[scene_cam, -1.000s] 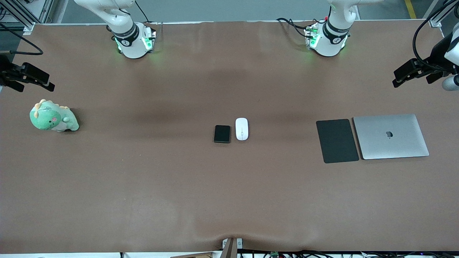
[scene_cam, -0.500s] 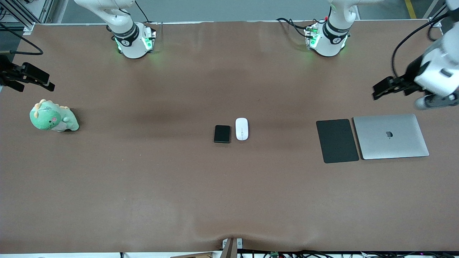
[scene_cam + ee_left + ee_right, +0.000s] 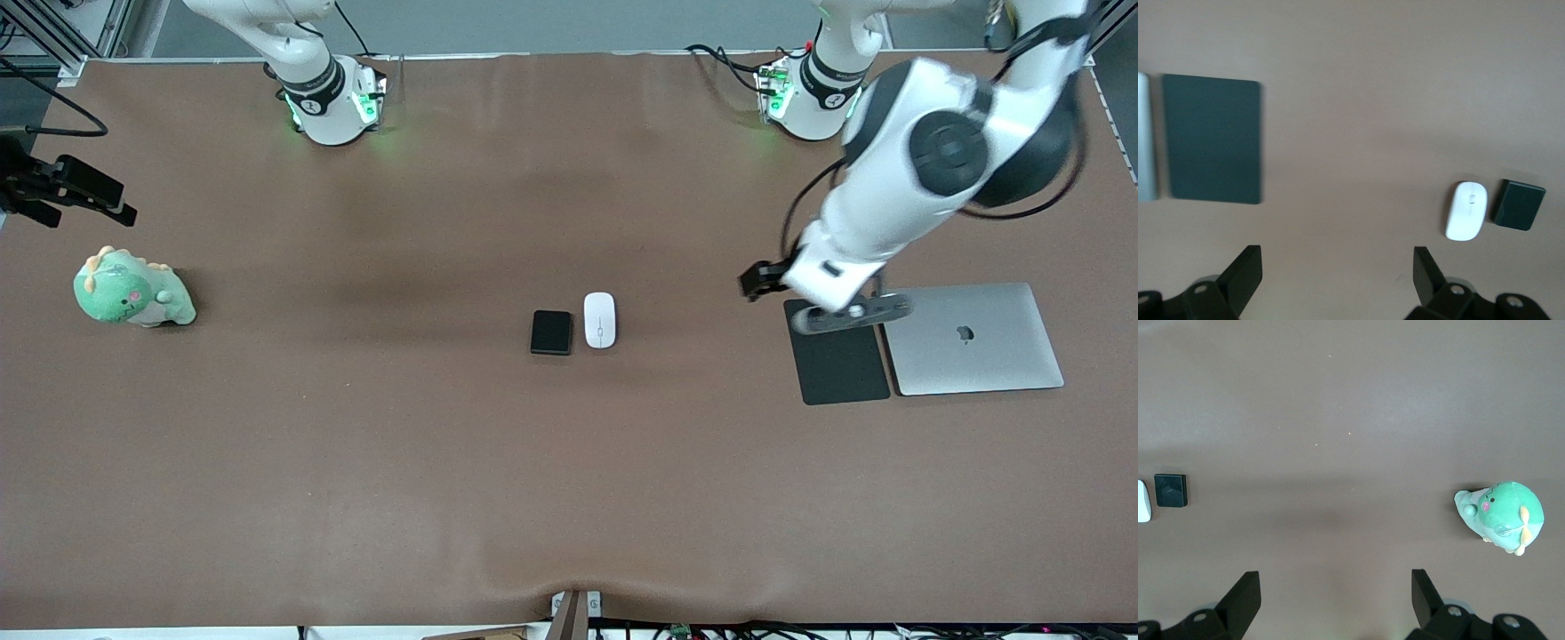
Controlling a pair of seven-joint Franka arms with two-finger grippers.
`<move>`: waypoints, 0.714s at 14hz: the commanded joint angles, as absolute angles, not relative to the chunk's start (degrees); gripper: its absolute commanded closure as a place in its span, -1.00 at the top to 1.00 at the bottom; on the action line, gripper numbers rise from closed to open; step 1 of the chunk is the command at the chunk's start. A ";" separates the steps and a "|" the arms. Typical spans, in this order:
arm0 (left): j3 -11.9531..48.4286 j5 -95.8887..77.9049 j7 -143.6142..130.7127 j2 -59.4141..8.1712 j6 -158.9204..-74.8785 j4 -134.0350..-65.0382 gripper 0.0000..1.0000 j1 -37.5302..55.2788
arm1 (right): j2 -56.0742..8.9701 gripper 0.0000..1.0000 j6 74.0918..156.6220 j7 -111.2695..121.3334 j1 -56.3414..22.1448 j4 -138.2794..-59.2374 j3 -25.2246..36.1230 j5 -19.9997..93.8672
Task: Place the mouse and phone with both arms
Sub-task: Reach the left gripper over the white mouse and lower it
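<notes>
The white mouse (image 3: 600, 320) and the black phone (image 3: 551, 332) lie side by side mid-table, the phone toward the right arm's end. Nothing holds them. My left gripper (image 3: 754, 283) hangs open and empty over bare table at the mouse pad's edge, well short of the mouse. Its wrist view shows the mouse (image 3: 1467, 211) and the phone (image 3: 1519, 205) ahead of its gripper (image 3: 1337, 270). My right gripper (image 3: 124, 206) waits open and empty over the right arm's end of the table. In the right wrist view the phone (image 3: 1171, 490) is far from the right gripper (image 3: 1336, 593).
A flat black mouse pad (image 3: 836, 356) and a shut silver laptop (image 3: 973, 342) lie side by side at the left arm's end. A green plush dinosaur (image 3: 132, 292) sits near the right gripper, at the right arm's end.
The left arm has swung in from the table's end toward the middle, and its gripper now hangs by the mouse pad. The right arm, mouse and phone have not moved.
</notes>
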State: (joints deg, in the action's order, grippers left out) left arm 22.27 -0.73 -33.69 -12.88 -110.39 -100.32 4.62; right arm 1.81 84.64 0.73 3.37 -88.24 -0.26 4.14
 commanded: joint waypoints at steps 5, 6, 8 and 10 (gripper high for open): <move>22.59 -0.53 -39.02 -24.68 -122.77 -99.76 1.00 11.24 | 2.11 1.00 84.29 0.79 4.04 -88.33 -0.62 4.92; 22.50 -0.35 -39.02 -26.26 -123.83 -99.41 1.00 12.73 | 2.11 1.00 84.29 0.79 4.04 -88.33 -0.62 4.92; 22.50 0.87 -39.11 -28.82 -126.81 -99.32 1.00 13.88 | 2.11 1.00 84.29 0.79 4.04 -88.24 -0.70 4.92; 22.15 2.36 -39.55 -31.36 -128.23 -99.14 1.00 16.95 | 2.02 1.00 84.29 0.79 3.96 -88.24 -0.62 4.92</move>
